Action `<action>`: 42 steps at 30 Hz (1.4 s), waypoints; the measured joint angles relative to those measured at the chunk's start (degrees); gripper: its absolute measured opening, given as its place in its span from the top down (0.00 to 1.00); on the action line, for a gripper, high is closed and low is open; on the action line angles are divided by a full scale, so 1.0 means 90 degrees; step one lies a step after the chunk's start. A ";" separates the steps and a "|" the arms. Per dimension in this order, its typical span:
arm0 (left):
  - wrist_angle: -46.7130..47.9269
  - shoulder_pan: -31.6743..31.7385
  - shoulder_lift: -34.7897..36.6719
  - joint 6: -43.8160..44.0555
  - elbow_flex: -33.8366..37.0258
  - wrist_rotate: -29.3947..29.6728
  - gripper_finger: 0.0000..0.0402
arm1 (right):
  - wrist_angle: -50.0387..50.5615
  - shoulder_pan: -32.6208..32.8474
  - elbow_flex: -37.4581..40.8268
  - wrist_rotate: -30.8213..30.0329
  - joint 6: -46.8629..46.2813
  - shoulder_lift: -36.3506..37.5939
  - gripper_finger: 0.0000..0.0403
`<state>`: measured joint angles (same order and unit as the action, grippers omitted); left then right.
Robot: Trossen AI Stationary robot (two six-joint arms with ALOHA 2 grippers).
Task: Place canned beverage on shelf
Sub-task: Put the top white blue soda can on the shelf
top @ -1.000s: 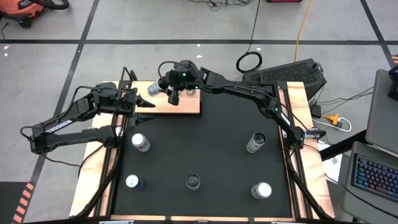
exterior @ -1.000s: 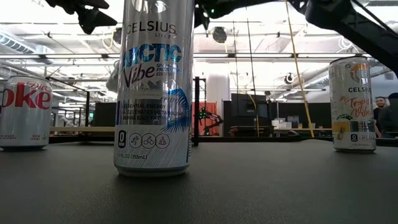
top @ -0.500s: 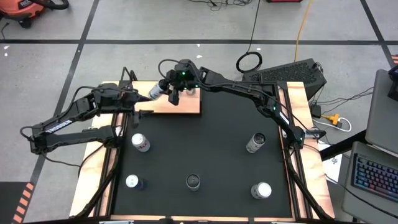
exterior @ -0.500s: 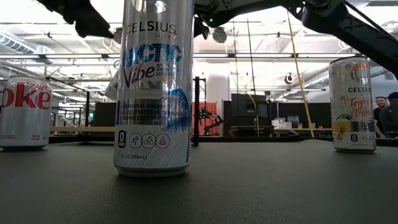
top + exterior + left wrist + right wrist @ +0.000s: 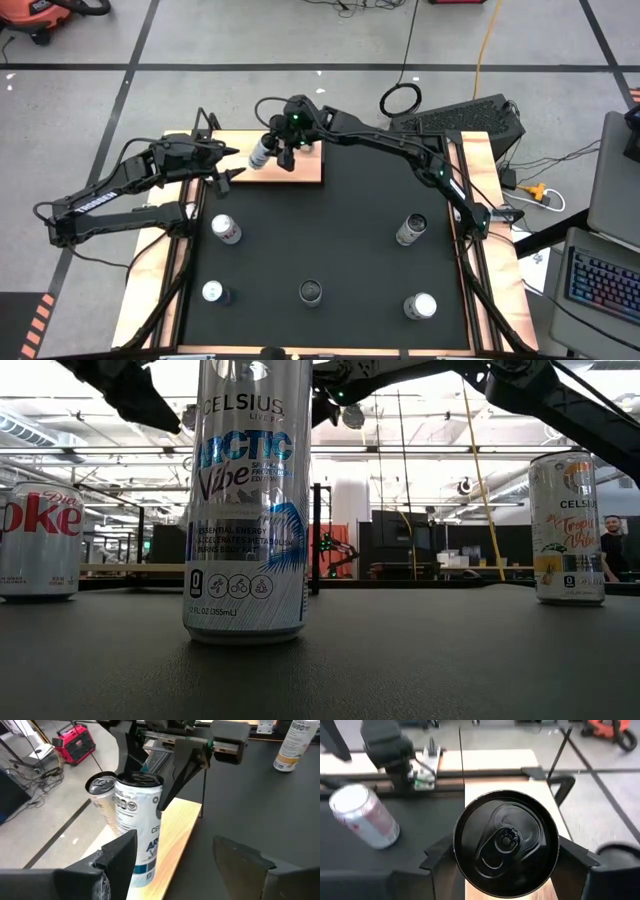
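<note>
R gripper [image 5: 283, 152] clamps a black-topped Celsius can [image 5: 506, 842] from both sides over the shelf [image 5: 305, 168], the light-wood board at the tabletop's far edge, nr its far-left corner; in the L wrist view the can [image 5: 140, 825] stands upright w/ its base over the board, whether resting or just above it can't be told. A 2nd can [image 5: 102, 800] shows just behind it in that view, its footing hidden. L gripper [image 5: 229, 165] sits just beside the shelf's left end, fingers parted a little, nothing between them, pointed at the held can. On the black mat [image 5: 340, 230] five more cans stand well apart: one [image 5: 227, 229] nr the left edge, one [image 5: 411, 229] nr the right edge, three along the near edge [image 5: 213, 292] [image 5: 311, 291] [image 5: 420, 306]. Low view: an Arctic Vibe can [image 5: 248, 500] in front, a Diet Coke can [image 5: 38, 540] and a Tropical Vibe can [image 5: 566, 528] behind. A person [image 5: 612, 545] stands far back in the room.
</note>
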<state>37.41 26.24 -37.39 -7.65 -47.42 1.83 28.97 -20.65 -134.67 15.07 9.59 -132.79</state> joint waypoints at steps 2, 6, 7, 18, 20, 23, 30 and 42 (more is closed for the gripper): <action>-0.0002 0.0000 0.0000 0.0121 0.0000 0.0000 0.35 | 0.0195 -0.0042 0.0000 -0.0005 0.0074 0.0000 0.43; 0.0000 0.0000 0.0000 0.0145 0.0000 0.0000 0.35 | 0.0282 -0.0104 0.0000 -0.0008 0.0189 -0.0001 0.43; 0.0000 0.0000 0.0000 0.0145 0.0000 0.0000 0.35 | 0.0282 -0.0116 0.0000 0.0001 0.0213 -0.0002 0.42; 0.0000 0.0000 0.0000 0.0143 0.0000 -0.0001 0.35 | 0.0237 -0.0172 -0.0009 -0.0006 0.0541 -0.0101 0.42; 0.0000 -0.0002 0.0000 0.0145 0.0000 -0.0002 0.35 | 0.0276 -0.0182 -0.0007 -0.0016 0.0552 -0.0160 0.42; 0.0000 0.0000 0.0000 0.0145 0.0000 -0.0002 0.35 | 0.0278 -0.0178 -0.0005 -0.0030 0.0633 -0.0277 0.42; 0.0002 0.0000 0.0000 0.0145 0.0000 -0.0005 0.35 | 0.0151 -0.0167 -0.0005 0.0008 0.0852 -0.0255 0.42; 0.0002 0.0000 0.0000 0.0145 0.0000 -0.0005 0.35 | -0.0080 -0.0155 -0.0005 0.0024 0.0851 -0.0255 0.41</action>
<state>37.43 26.24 -37.39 -6.35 -47.42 1.78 28.25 -22.04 -134.72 15.29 17.26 -135.09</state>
